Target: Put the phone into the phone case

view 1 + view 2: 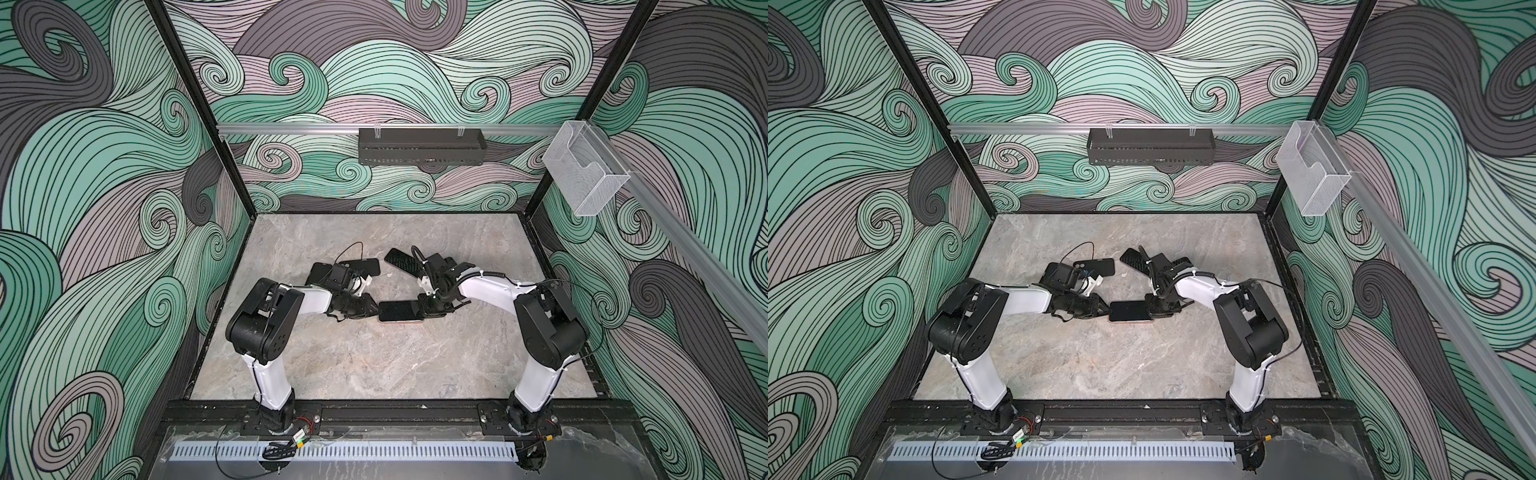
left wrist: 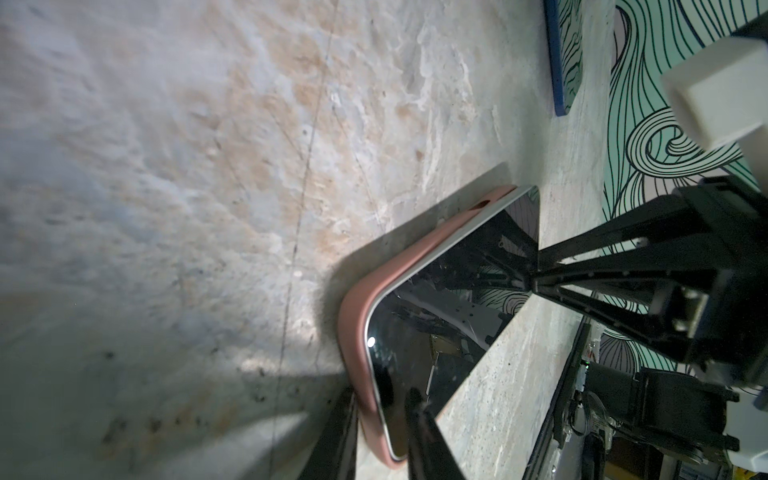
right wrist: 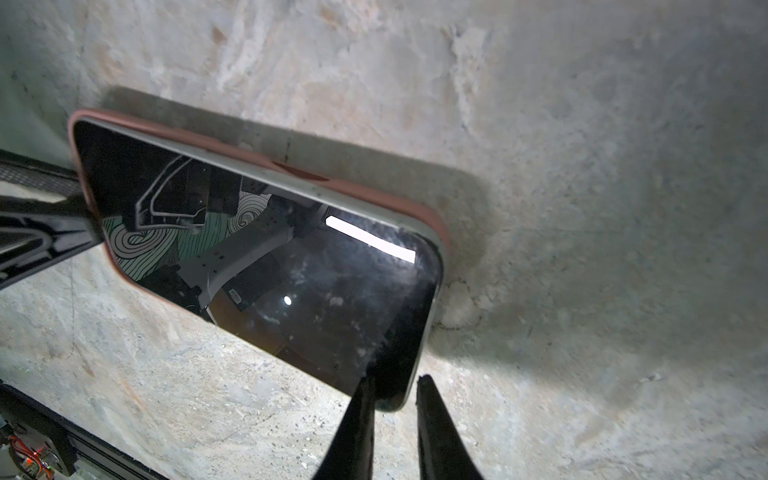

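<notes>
Seating step in hand. I find the phone (image 1: 397,311) lying screen-up in the pink phone case (image 2: 357,307) on the worktop (image 1: 374,365), one end apparently proud. The left pincer (image 2: 382,392) is clenched on the case's seated end. The right pincer (image 3: 395,379) straddles the proud end, and I cannot tell whether it grips. Next: press that end home.

The phone (image 3: 257,257) has a glossy black glass face, mirror-like and smudged, with a smooth silvery band round its edge. The phone case (image 2: 353,299) is matt pink and rubbery-looking. The left claw (image 2: 376,409) and right claw (image 3: 395,380) have matt black plastic fingers. The counter (image 1: 374,365) looks like grey veined stone, dull and rough-grained. On the walls: a brushed metal rail (image 1: 291,129), a perforated black metal tray (image 1: 419,147), a silvery-white wire-mesh holder (image 1: 586,174).
</notes>
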Controlling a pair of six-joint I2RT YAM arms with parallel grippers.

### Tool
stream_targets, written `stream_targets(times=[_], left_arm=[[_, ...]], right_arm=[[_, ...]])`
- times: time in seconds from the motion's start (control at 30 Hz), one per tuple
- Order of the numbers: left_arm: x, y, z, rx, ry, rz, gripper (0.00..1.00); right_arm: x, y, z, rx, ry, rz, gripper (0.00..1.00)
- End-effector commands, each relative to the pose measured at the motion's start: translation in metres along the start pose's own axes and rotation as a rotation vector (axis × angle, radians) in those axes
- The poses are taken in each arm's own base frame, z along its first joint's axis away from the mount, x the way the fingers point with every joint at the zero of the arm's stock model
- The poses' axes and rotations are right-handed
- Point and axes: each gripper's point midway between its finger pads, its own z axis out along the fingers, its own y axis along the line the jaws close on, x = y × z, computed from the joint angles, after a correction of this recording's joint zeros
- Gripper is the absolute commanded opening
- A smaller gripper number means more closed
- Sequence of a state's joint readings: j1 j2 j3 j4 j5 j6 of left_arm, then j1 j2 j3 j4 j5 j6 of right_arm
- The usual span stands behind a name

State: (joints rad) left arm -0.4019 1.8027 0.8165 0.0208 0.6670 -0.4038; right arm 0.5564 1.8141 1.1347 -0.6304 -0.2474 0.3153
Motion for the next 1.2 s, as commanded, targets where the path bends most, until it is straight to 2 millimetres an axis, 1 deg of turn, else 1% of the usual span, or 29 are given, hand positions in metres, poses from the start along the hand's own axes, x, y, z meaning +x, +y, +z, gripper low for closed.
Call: stream_targets(times=[0.0, 0.17, 0.27, 0.4, 0.63, 0.8, 1.17], left_arm=[[0.016, 0.011, 0.006, -0.044, 0.064, -0.037, 0.25], [0.018, 0.011, 0.007, -0.041, 0.073, -0.039, 0.25], [0.021, 0.011, 0.008, -0.042, 0.079, -0.036, 0.25], [0.023, 0.01, 0.01, -0.041, 0.087, -0.032, 0.26], [0.027, 0.01, 0.015, -0.041, 0.103, -0.028, 0.26], [0.028, 0.01, 0.017, -0.044, 0.107, -0.028, 0.26], [0.031, 0.014, 0.019, -0.054, 0.11, -0.039, 0.25]], right_arm=[[0.012, -0.006, 0.012, 0.011, 0.057, 0.0, 0.2], [0.013, 0.004, 0.02, -0.057, 0.068, 0.004, 0.15], [0.016, 0.01, 0.026, -0.103, 0.085, 0.006, 0.14], [0.019, 0.011, 0.035, -0.128, 0.106, 0.014, 0.14], [0.026, 0.004, 0.055, -0.123, 0.138, 0.033, 0.16], [0.033, -0.003, 0.069, -0.108, 0.156, 0.051, 0.16], [0.047, -0.021, 0.093, 0.013, 0.199, 0.054, 0.14]])
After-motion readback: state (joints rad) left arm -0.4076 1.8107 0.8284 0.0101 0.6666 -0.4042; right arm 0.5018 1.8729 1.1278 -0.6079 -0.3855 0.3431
